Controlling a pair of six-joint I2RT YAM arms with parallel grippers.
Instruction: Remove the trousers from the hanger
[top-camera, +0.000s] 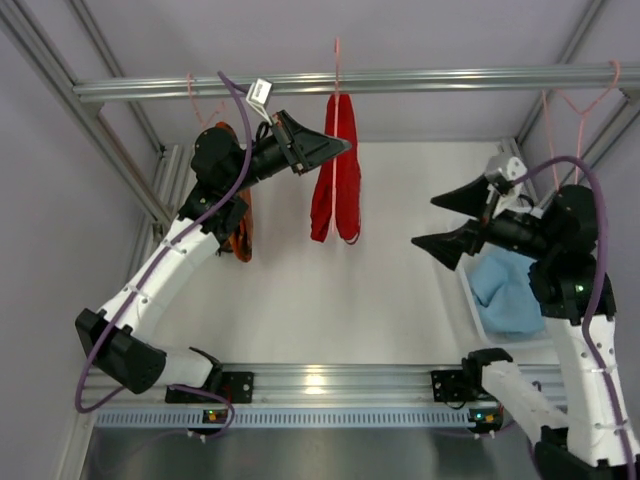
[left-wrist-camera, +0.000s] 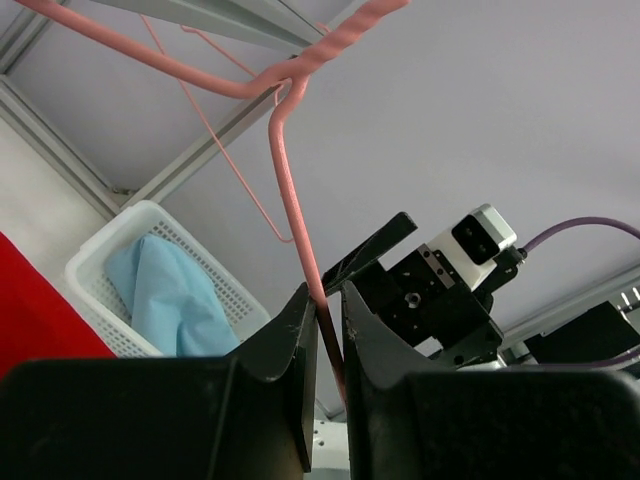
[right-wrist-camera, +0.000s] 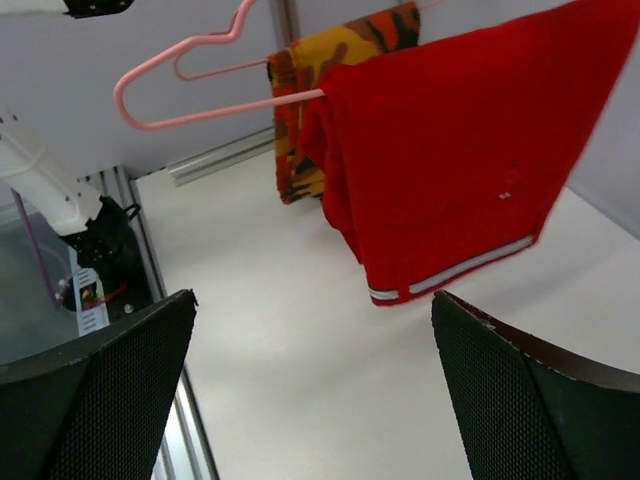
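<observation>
The left gripper (top-camera: 343, 144) pinched the pink hanger (left-wrist-camera: 290, 180) between nearly closed fingers, with the red trousers (top-camera: 322, 200) hanging at its 6 o'clock. The right gripper (top-camera: 440, 220), at their 3 o'clock, gaped wide and empty.

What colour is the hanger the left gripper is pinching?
Pink. The hanger shows best in the left wrist view, clamped between the left gripper fingers.
</observation>
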